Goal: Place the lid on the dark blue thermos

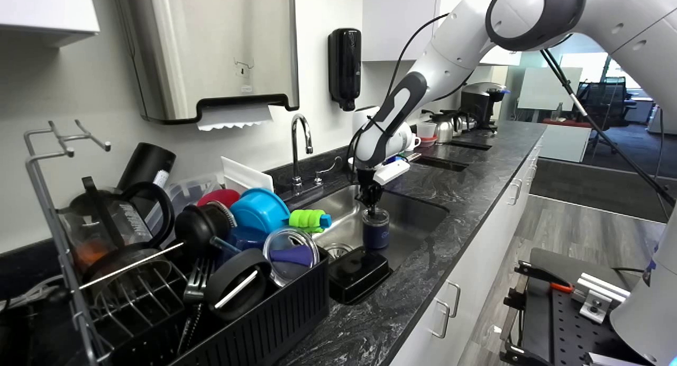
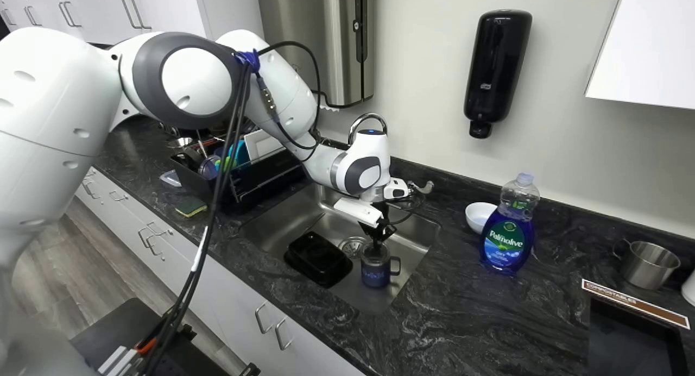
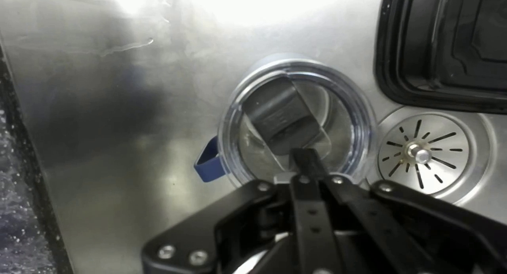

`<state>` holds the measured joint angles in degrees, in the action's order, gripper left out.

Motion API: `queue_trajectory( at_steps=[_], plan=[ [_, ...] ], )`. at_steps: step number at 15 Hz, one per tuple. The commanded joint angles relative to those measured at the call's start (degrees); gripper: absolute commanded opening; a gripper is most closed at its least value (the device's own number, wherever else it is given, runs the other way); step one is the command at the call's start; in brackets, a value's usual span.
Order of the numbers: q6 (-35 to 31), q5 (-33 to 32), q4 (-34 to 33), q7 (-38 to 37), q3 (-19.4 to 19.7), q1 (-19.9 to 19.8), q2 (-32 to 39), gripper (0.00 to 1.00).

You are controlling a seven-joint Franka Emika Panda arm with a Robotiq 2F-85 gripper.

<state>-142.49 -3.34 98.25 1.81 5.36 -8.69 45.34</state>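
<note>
Dish rack (image 1: 275,313): nearest on the left, holding a glass jug (image 1: 129,226), a bright blue bowl (image 1: 259,210) and a fork (image 1: 197,281).
Black tub (image 1: 359,265): just past the rack, lying in the near part of the sink (image 1: 412,223), close beside the drain (image 3: 422,155).
Thermos (image 1: 376,235): dark blue, standing upright in the sink, near the tub and a little beyond it.
Lid (image 3: 283,115): clear with a dark slide, resting on top of the thermos; whether it is pressed fully down cannot be told.
Gripper (image 3: 304,155): fingers together, tips pointing down over the lid, off its middle; whether they touch it cannot be made out.
Tap (image 1: 295,159): curved, left of the thermos, between sink and wall (image 1: 317,64).
Soap dispenser (image 1: 345,64): black, on the wall beyond the tap.
Soap bottle (image 2: 505,237): in an exterior view, on the counter (image 1: 476,181) past the sink, beside a white bowl (image 2: 476,221).
Coffee maker (image 1: 478,107): black, far along the counter.
</note>
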Motion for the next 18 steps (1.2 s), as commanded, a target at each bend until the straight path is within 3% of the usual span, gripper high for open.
queue_trajectory(
  at_steps=[1, 11, 18],
  plan=[
    [-1.60, -2.36, 1.37, -0.43, 1.84, 1.53, 3.43, 0.00],
    [-2.72, -4.54, 3.32, -0.36, 2.60, 2.45, 2.06, 0.00],
    [-8.36, -4.44, 12.59, 0.44, 2.86, 2.08, -5.15, 0.00]
  ],
)
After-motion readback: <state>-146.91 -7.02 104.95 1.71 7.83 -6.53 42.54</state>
